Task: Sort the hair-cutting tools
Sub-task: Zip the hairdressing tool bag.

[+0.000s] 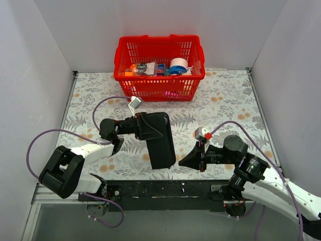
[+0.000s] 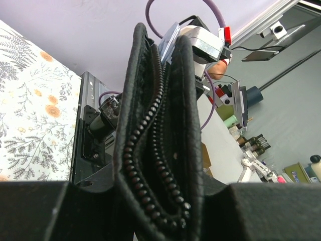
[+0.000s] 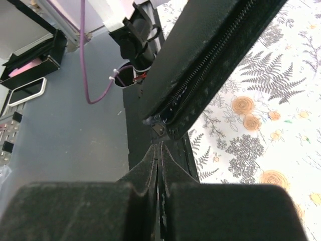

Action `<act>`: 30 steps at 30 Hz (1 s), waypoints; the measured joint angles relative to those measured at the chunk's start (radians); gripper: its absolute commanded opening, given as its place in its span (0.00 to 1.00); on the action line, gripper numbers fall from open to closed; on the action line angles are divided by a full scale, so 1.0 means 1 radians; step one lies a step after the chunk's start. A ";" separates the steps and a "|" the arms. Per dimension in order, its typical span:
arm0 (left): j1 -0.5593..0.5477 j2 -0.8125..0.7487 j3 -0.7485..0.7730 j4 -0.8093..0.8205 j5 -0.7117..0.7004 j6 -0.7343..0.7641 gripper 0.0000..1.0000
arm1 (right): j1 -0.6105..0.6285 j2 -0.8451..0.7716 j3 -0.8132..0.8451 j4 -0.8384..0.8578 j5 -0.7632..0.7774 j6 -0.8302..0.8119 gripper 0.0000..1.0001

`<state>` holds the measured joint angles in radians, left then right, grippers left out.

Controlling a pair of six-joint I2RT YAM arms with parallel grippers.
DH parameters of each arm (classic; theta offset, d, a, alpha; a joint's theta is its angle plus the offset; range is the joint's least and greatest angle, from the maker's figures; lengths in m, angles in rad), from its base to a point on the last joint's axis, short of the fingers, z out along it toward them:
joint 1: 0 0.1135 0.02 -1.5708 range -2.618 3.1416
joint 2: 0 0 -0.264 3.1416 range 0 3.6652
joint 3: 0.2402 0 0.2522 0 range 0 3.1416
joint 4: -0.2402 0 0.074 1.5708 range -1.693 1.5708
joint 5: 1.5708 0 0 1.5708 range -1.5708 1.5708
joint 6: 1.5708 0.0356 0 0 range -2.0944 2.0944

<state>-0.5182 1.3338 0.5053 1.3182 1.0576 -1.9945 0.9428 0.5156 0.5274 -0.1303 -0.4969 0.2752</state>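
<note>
The two scissors and the slim black stick are not visible in any view. A large flat black zip pouch [image 1: 161, 143] is held up over the floral table between the arms. My left gripper [image 1: 142, 125] is shut on the pouch's far end; in the left wrist view the pouch [image 2: 160, 125] stands edge-on between the fingers, its zipper partly parted, and the gripper [image 2: 160, 206] clamps it. My right gripper [image 1: 181, 161] is at the pouch's near right corner. In the right wrist view its fingers [image 3: 160, 150] are shut on nothing, just short of the end of the pouch [image 3: 210, 65].
A red plastic basket [image 1: 150, 89] stands at the back centre, holding a tape roll [image 1: 178, 65] and other small items. The black table edge rail [image 1: 165, 191] runs along the front. Grey walls close in on the left, right and back.
</note>
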 measured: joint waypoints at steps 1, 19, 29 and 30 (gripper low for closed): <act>-0.003 -0.003 0.000 0.000 0.000 0.000 0.00 | 0.000 0.008 -0.005 0.023 -0.020 0.011 0.01; -0.029 -0.004 0.001 -0.001 0.000 0.000 0.00 | 0.029 0.116 -0.021 0.192 -0.067 0.067 0.01; -0.030 -0.004 0.001 -0.002 0.004 -0.001 0.00 | 0.069 0.172 -0.035 0.258 -0.032 0.096 0.01; -0.029 -0.004 0.001 -0.002 0.005 -0.001 0.00 | 0.077 0.176 -0.035 0.262 -0.022 0.097 0.01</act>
<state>-0.5476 1.3300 0.5060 1.3167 1.0630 -1.9957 1.0203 0.6918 0.4927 0.1314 -0.5186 0.3725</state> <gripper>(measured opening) 0.251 0.021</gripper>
